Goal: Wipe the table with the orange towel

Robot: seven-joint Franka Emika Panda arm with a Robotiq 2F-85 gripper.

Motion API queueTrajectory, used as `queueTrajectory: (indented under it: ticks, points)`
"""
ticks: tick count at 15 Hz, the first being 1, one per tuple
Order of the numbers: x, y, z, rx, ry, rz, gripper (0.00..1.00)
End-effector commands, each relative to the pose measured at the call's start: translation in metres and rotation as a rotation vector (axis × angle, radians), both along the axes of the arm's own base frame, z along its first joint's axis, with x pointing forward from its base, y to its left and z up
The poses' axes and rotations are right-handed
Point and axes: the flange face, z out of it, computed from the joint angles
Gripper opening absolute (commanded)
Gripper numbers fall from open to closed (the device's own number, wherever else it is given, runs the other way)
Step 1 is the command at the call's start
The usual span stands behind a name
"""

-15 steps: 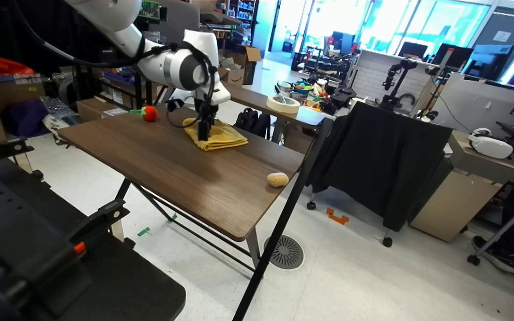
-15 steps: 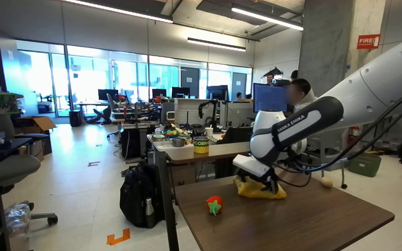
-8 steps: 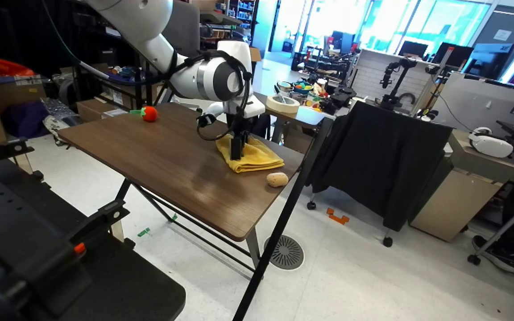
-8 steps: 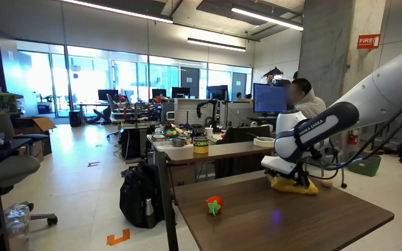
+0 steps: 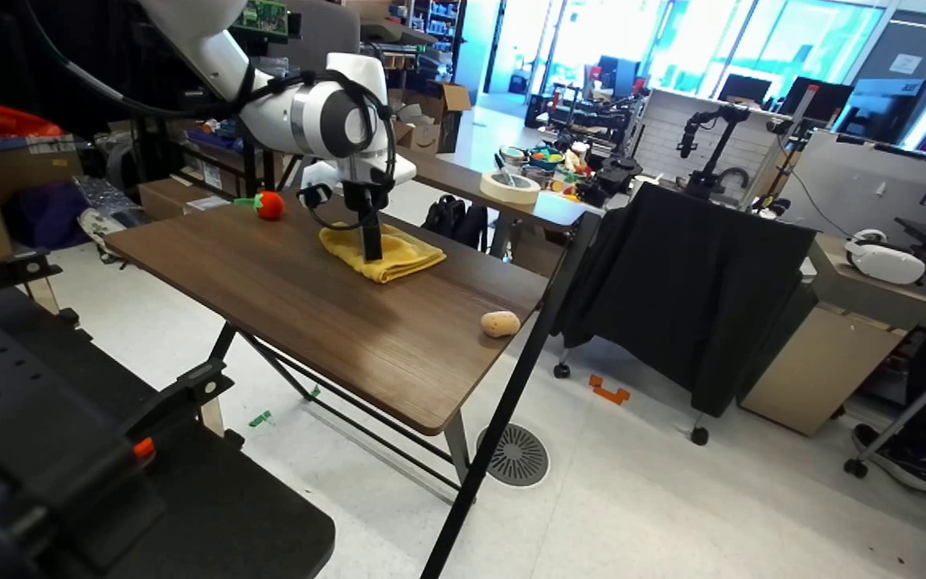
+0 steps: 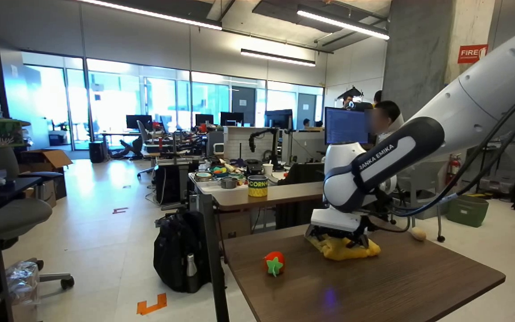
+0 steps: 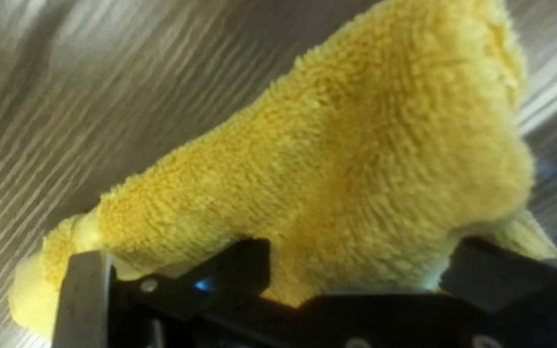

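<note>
Towel [image 5: 411, 256], yellow-orange and folded, lying on the dark wood-grain surface [image 5: 270, 273] between a red round object [image 5: 269, 205] with a green star-shaped top and a tan rounded object [image 5: 500, 324] near one corner, apart from both. The pincer [image 6: 340, 242] points downward, spread wide, its fingers [image 7: 82, 299] against the towel. In the wrist view the towel, its pile distinct, bulges between them, one end reaching past a finger. A white arm [image 6: 423, 138] extends above the surface in both exterior views.
</note>
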Motion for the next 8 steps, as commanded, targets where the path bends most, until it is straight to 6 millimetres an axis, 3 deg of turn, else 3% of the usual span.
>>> queueTrajectory:
  ticks: [1,8]
  points:
    - [-0.040,0.015,-0.014,-0.008,0.132,0.144,1.00]
    - [-0.077,-0.039,-0.017,-0.219,0.224,0.153,1.00]
